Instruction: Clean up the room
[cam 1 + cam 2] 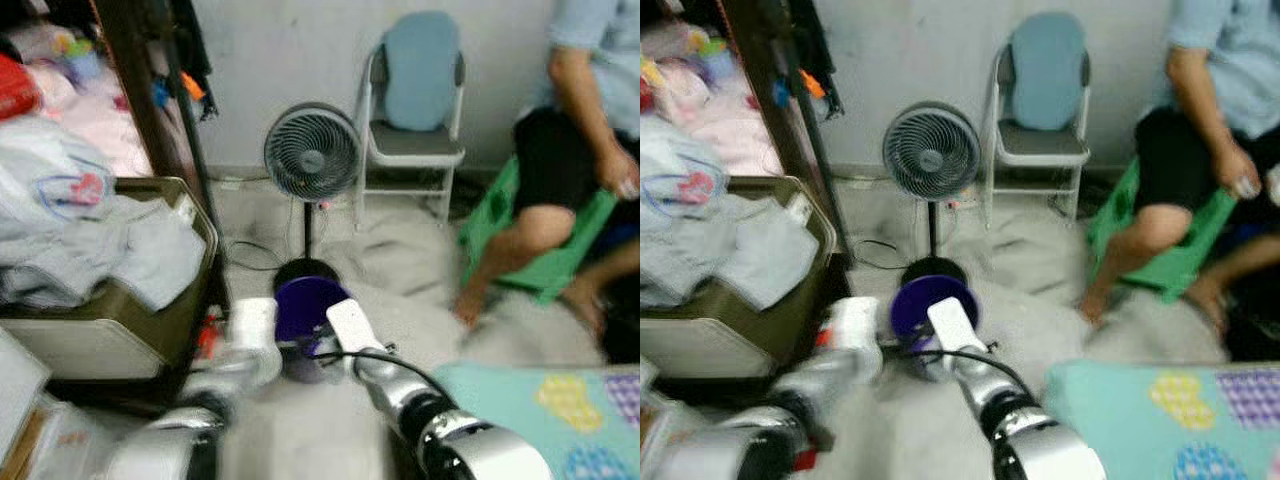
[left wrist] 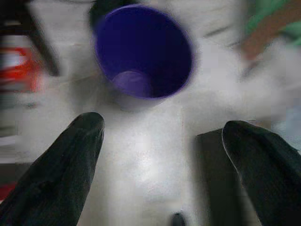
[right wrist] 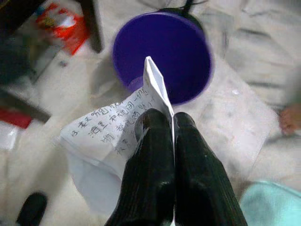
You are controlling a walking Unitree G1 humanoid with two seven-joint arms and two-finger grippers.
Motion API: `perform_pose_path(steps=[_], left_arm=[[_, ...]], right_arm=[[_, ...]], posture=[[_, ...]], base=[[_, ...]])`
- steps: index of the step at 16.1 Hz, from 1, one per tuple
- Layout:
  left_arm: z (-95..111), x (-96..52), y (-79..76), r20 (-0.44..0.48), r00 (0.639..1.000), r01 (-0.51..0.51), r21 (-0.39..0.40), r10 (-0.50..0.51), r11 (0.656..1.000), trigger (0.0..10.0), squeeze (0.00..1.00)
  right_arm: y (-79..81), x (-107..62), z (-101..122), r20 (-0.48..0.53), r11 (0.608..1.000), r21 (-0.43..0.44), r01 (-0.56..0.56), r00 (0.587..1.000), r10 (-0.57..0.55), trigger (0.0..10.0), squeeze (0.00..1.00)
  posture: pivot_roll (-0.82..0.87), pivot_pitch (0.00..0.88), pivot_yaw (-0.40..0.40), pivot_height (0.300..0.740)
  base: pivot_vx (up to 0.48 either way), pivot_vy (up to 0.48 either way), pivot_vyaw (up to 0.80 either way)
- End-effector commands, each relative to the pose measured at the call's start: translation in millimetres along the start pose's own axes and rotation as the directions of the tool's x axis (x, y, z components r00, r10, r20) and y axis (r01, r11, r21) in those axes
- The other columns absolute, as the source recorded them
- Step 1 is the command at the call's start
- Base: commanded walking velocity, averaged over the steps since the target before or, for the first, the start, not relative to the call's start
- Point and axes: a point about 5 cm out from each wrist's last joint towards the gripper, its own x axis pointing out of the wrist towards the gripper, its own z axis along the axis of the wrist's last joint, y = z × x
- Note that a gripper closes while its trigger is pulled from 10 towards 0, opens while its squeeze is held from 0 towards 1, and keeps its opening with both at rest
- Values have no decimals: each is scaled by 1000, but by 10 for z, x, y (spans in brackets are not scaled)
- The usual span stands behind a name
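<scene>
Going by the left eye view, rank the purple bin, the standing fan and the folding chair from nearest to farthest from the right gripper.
1. Purple bin, directly in front of the right gripper.
2. Standing fan, just behind the bin.
3. Folding chair, against the back wall.

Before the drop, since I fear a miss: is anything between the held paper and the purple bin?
Nothing visible blocks it. The right gripper is shut on the written paper, whose tip already points over the open mouth of the purple bin. The left gripper is open, short of the bin. The fan's base stands behind it.
</scene>
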Motion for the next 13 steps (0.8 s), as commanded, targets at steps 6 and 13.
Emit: perform_pose_path(steps=[6,13], left_arm=[[112,23,-113,28,999,20,14,-21,1000,10000,0],[102,24,-102,23,1000,-1,14,1,1000,10000,0]], right_arm=[[163,5,122,24,999,1,-40,999,40,10000,0],[162,4,120,28,999,-4,-42,999,42,10000,0]], posture=[[-188,0,12,740],[-187,0,9,740]], base=[[413,0,0],[205,0,0]])
